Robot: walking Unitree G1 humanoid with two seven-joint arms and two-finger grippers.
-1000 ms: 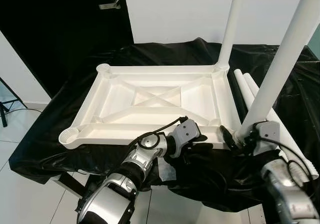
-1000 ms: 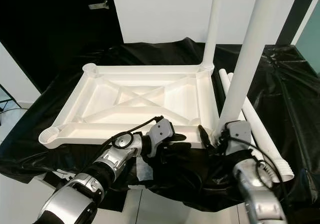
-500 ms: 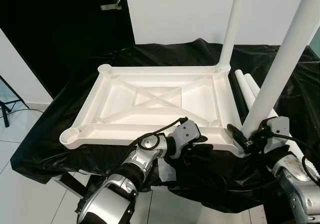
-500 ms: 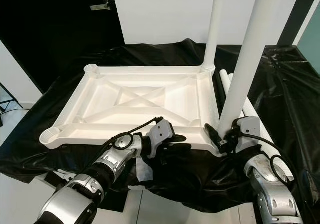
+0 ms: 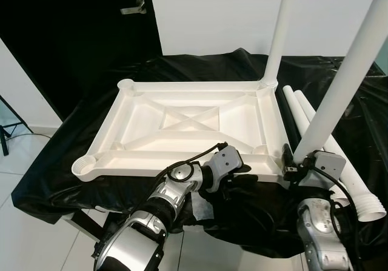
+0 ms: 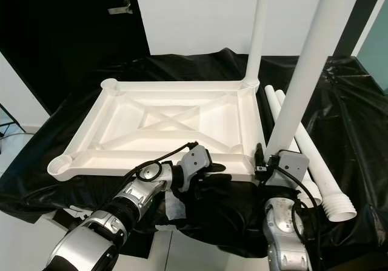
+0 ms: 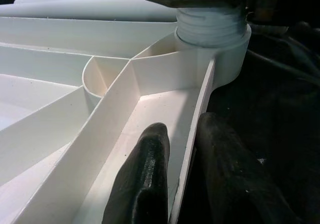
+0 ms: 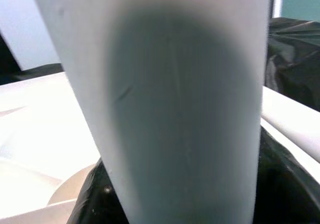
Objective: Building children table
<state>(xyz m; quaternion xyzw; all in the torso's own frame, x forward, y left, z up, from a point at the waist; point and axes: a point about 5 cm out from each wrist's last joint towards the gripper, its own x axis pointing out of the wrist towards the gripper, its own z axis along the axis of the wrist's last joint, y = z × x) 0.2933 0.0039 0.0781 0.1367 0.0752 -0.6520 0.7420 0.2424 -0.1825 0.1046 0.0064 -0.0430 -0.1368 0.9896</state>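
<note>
**Children's table, inverted, two legs standing**

- Tabletop (image 5: 188,125): white plastic, lying underside up on a surface draped in black sheeting (image 5: 73,162). Crossed ribs inside the frame; round leg sockets at the corners, the near-left socket (image 5: 85,163) and far-left socket (image 5: 125,83) open.
- Far-right leg (image 5: 280,28): white tube, upright in the far-right corner socket.
- Near-right leg (image 5: 345,77): white tube leaning slightly right, its foot at the near-right corner socket.
- Spare legs (image 5: 315,125): two white tubes lying on the sheeting just right of the tabletop, threaded end toward the near side.
- Left gripper (image 7: 175,179): at the tabletop's near rim, fingers (image 7: 145,184) closed upon the rim wall, one inside the frame, one outside.
- Right gripper (image 5: 290,169): at the foot of the near-right leg, fingers clasped around the tube.
- Background: white wall, dark door (image 5: 73,34) with a metal handle, far left.
</note>
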